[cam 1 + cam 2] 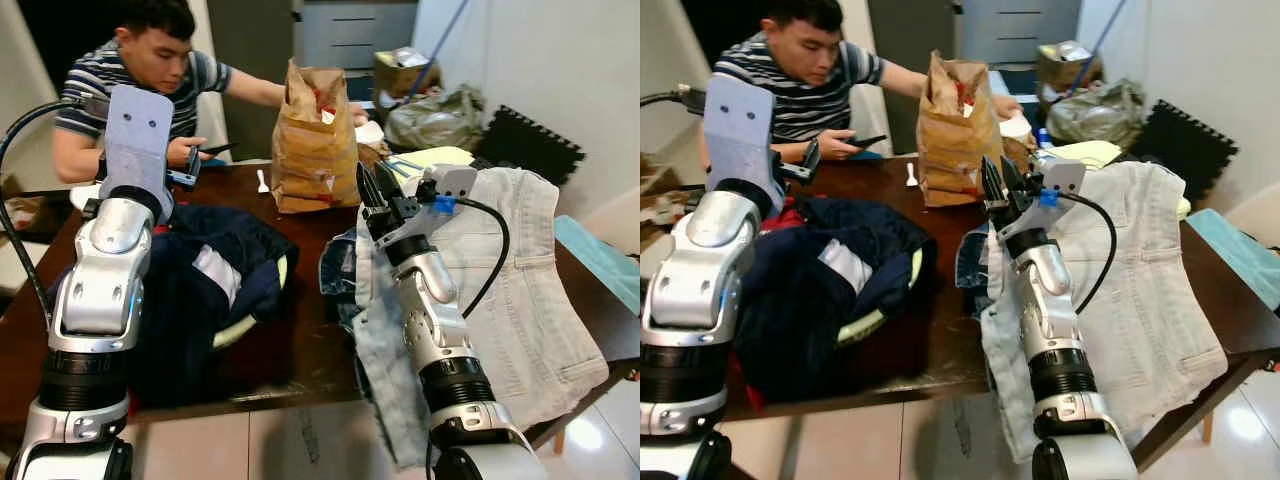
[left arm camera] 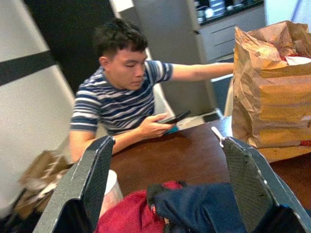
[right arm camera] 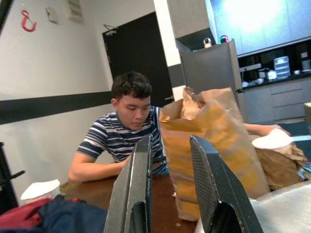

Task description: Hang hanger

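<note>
A heap of dark navy clothing (image 1: pixel 200 290) with a red piece under it lies on the left of the dark wooden table (image 1: pixel 300 350). Pale denim jeans (image 1: pixel 520 290) are spread over the table's right side and hang off its front edge. My left gripper (image 2: pixel 167 143) is raised above the navy heap, open wide, pointing toward the person across the table. Over the jeans' left edge my right gripper (image 1: pixel 373 188) is held up, its fingers (image 3: pixel 138 184) a narrow gap apart with nothing between them, aimed at the brown paper bag (image 1: pixel 315 140).
A person in a striped shirt (image 1: pixel 150 70) sits at the far side holding a phone, one arm reaching behind the bag. A white spoon (image 1: pixel 262 180) lies by the bag. Bags and a black mat (image 1: pixel 530 140) are on the floor at the back right.
</note>
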You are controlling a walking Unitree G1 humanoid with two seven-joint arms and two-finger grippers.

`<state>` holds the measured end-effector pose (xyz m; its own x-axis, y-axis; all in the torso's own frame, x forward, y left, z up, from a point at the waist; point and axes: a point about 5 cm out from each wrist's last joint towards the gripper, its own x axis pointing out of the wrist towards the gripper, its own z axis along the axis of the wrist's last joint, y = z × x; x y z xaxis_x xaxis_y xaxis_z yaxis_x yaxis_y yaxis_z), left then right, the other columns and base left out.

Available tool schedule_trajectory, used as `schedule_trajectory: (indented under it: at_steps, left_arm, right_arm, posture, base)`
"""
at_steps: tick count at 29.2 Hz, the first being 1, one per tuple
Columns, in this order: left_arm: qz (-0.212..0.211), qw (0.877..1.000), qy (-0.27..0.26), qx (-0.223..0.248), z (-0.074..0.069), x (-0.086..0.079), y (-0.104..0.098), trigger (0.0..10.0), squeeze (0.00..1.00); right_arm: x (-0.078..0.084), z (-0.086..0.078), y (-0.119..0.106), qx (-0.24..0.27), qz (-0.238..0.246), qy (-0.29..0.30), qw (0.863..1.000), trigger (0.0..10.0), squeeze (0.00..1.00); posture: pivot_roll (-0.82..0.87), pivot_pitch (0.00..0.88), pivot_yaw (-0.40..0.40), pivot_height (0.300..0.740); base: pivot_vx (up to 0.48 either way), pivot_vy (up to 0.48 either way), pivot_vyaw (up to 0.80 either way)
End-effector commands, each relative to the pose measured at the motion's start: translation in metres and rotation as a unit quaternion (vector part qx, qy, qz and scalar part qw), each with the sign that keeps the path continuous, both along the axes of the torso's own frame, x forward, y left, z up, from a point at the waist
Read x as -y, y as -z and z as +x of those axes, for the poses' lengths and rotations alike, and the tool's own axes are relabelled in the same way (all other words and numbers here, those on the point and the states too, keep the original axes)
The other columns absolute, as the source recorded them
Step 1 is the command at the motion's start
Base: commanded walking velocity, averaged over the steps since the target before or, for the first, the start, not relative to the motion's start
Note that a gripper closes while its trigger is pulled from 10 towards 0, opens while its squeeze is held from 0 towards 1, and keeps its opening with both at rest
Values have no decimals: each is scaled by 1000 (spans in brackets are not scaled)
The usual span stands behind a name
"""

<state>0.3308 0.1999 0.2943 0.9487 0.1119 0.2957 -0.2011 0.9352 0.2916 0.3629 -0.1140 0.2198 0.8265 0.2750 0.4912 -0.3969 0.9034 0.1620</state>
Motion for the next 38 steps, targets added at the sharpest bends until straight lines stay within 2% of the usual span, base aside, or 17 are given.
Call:
schedule_trajectory:
  at_steps: [1, 10, 12, 13, 14, 15, 16, 19, 20, 23, 26, 29, 33, 34, 35, 36, 38]
  left_arm:
    - [8, 1000, -2, -13, 1, -1, 3, 10000, 0]
    - [-7, 999, -24, -33, 0, -11, 10, 10000, 0]
    - [-11, 998, -46, -42, -1, -18, 13, 10000, 0]
    - [-8, 996, -78, -50, -1, -30, 15, 10000, 0]
    - [-8, 996, -78, -50, -1, -30, 15, 10000, 0]
    - [-21, 988, -138, -67, 0, -52, 21, 10000, 0]
    - [-27, 984, -158, -72, -1, -60, 23, 10000, 0]
    - [-44, 981, -169, -86, 0, -67, 28, 10000, 0]
    - [-69, 977, -174, -106, 0, -73, 36, 10000, 1000]
    - [-106, 970, -171, -136, -2, -78, 49, 10000, 1000]
    - [-117, 967, -166, -155, -3, -76, 55, 10000, 1000]
    - [-141, 953, -165, -209, -7, -72, 74, 10000, 1000]
    - [-146, 944, -175, -238, -9, -74, 87, 10000, 1000]
    - [-147, 941, -177, -248, -10, -74, 91, 10000, 922]
    - [-153, 938, -173, -260, -11, -74, 97, 10000, 212]
    - [-158, 935, -169, -267, -11, -74, 100, 10000, 0]
    - [-153, 934, -167, -277, -12, -73, 104, 10000, 0]
  right_arm:
    - [4, -1, 0, -1, 3, 3, 1000, 10000, 0]
    - [3, -2, 0, 0, 2, 3, 1000, 10000, 0]
    - [3, -2, -2, 2, 3, 4, 1000, 10000, 0]
    - [3, -2, -2, 3, 3, 4, 1000, 10000, 0]
    - [3, -2, -2, 3, 3, 4, 1000, 10000, 0]
    - [3, -1, -3, 3, 4, 2, 1000, 10000, 0]
    - [2, -1, -3, 2, 4, 1, 1000, 10000, 0]
    - [2, -1, -4, 2, 3, 0, 1000, 10000, 0]
    - [1, 0, -4, 1, 3, -2, 1000, 10000, 0]
    - [1, 1, -6, 1, 2, -4, 1000, 10000, 0]
    - [1, 1, -6, 1, 1, -5, 1000, 10000, 0]
    - [3, 3, -8, -1, 0, -5, 1000, 10000, 0]
    - [3, 3, -7, -5, -3, -7, 1000, 10000, 0]
    - [3, 3, -7, -6, -4, -8, 1000, 10000, 0]
    - [2, 3, -6, -6, -5, -10, 1000, 10000, 0]
    - [2, 3, -6, -7, -5, -11, 1000, 10000, 0]
    - [1, 2, -6, -6, -5, -12, 1000, 10000, 0]
  posture:
    - [55, 0, 28, 740]
    - [57, 0, 22, 740]
    - [59, 0, 20, 740]
    - [64, 0, 14, 740]
    - [64, 0, 14, 740]
    - [66, 0, 8, 740]
    - [66, 0, 7, 740]
    - [68, 0, 5, 740]
    - [66, 0, 6, 740]
    - [66, 0, 6, 740]
    - [67, 0, 3, 740]
    - [67, 0, 2, 740]
    - [69, 0, -1, 740]
    - [69, 0, -2, 740]
    - [69, 0, -2, 740]
    - [69, 0, -2, 740]
    - [67, 0, 0, 740]
  base:
    - [0, 0, 0]
    - [0, 0, 0]
    - [0, 0, 0]
    - [0, 0, 0]
    - [0, 0, 0]
    - [0, 0, 0]
    - [0, 0, 0]
    - [0, 0, 0]
    - [0, 0, 0]
    - [0, 0, 0]
    - [0, 0, 0]
    - [0, 0, 0]
    - [0, 0, 0]
    - [0, 0, 0]
    - [0, 0, 0]
    - [0, 0, 0]
    - [0, 0, 0]
